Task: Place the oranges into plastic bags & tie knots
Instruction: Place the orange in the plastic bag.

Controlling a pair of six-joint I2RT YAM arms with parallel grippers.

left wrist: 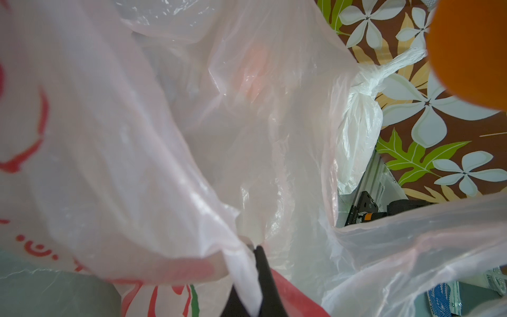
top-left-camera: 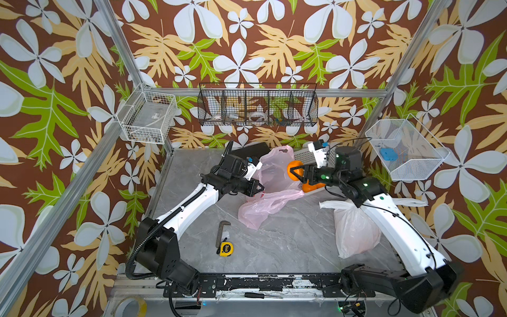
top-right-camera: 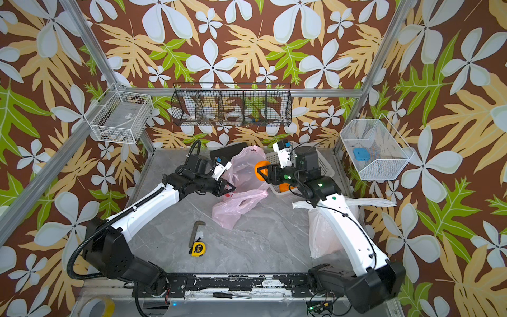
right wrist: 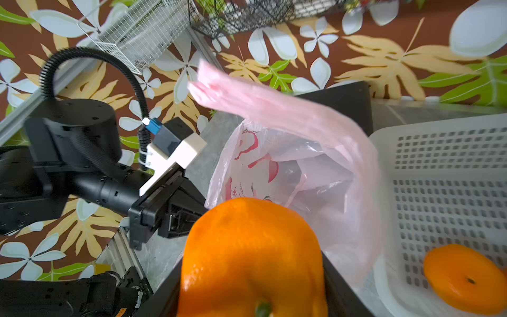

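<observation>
Positions are given relative to the pink bag (top-left-camera: 270, 178), in order from the front rail to the back wall.

- **Tools.** Well in front of the pink bag, a yellow tape measure (top-left-camera: 226, 249) lies just beside the end of a hex key (top-left-camera: 220, 233) on the grey tabletop (top-left-camera: 288, 247).
- **White bag.** The white bag (top-left-camera: 354, 233) lies in front of the pink bag, toward the right arm's side, and is partly covered by the right forearm. Its knot (left wrist: 366, 90) appears in the left wrist view as a twisted white bunch with one strip sticking out. The contents cannot be made out.
- **Pink bag.** It slumps on the table with one handle loop spread toward the front and its mouth lifted. Red prints show on its film.
- **Left gripper.** The left gripper (top-left-camera: 260, 188) is closed. Its fingertips (left wrist: 267, 274) press together on a fold of the pink bag's rim.
- **Right gripper.** Just beside the pink bag's mouth, on the right arm's side, the right gripper (top-left-camera: 293, 170) is clamped on the held orange (right wrist: 252, 255). The held orange hangs clear of the table, and its stem dot faces the wrist camera.
- **Basket.** The white perforated basket (right wrist: 452, 178) stands just beside the pink bag on the same side. At least one loose orange (right wrist: 466, 277) lies on its floor.
- **Back wall.** Behind and above the pink bag, a black wire basket (top-left-camera: 258, 104) hangs on the wall.
</observation>
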